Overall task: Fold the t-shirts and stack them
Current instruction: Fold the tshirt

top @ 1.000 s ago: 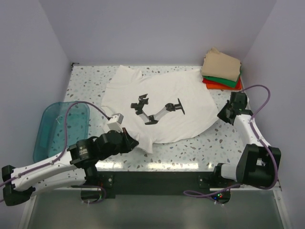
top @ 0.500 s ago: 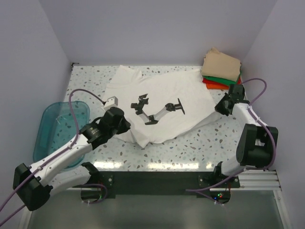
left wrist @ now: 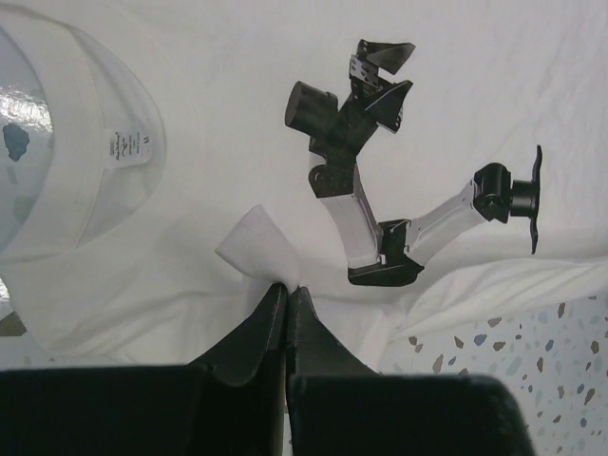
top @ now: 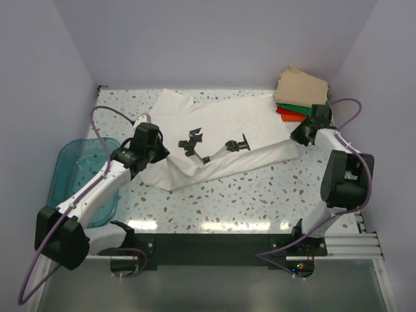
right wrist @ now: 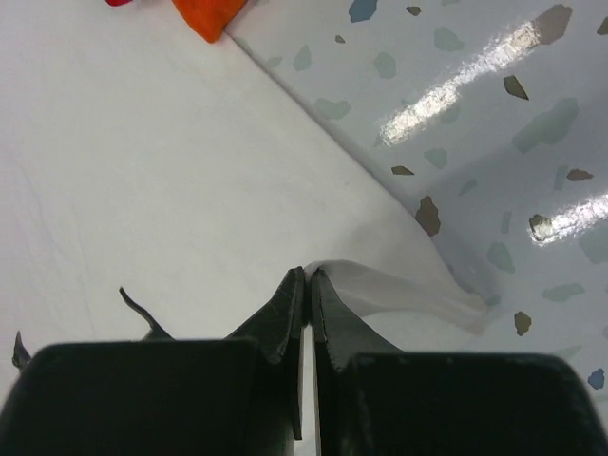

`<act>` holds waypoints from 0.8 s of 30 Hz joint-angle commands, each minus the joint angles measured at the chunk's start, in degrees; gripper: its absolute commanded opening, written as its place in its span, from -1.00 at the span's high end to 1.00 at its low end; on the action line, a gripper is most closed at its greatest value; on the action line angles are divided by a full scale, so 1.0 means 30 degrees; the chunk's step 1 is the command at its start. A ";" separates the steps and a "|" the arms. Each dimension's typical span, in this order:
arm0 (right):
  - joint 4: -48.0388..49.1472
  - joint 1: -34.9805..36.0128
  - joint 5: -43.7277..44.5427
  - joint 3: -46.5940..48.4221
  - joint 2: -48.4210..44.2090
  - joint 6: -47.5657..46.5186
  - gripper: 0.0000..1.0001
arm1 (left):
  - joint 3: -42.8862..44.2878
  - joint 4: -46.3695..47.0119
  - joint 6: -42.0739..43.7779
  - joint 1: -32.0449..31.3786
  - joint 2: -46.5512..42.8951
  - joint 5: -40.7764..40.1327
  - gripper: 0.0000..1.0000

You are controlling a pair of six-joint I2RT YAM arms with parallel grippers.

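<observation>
A white t-shirt (top: 221, 120) lies on the speckled surface (top: 260, 195), its near hem doubled back partway. The left claw (left wrist: 287, 288) and right claw (right wrist: 309, 274) each pinch that hem. Folded tees (top: 302, 91) sit stacked far right; this shirt's fold looks barely begun

Bright, even light; glare on tabletop (top: 214, 225)

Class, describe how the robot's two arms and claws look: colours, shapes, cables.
Both the left arm and right arm have white link shells between chunky black joint housings. A thin purple cable loops along the left one, another along the right. The left claw and right claw each have two matte black fingers tapering to narrow tips.
</observation>
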 commanded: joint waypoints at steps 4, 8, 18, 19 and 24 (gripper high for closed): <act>0.0914 -0.0071 -0.0373 0.1777 0.1177 0.0353 1.00 | 0.1660 0.1268 0.1231 0.1509 0.1469 0.1344 1.00; 0.1119 -0.0071 -0.0432 0.1954 0.1384 0.0237 1.00 | 0.2157 0.1268 0.1407 0.1980 0.1939 0.1520 1.00; 0.0944 -0.0071 -0.0256 0.2422 0.1882 0.0148 1.00 | 0.2597 0.1356 0.1700 0.2801 0.3022 0.1960 1.00; 0.0915 -0.0071 -0.0227 0.2423 0.1969 0.0119 1.00 | 0.2627 0.1356 0.1700 0.2859 0.3110 0.1931 1.00; 0.1032 -0.0071 -0.0344 0.2628 0.2145 0.0031 1.00 | 0.2598 0.1443 0.1671 0.3065 0.3345 0.1960 1.00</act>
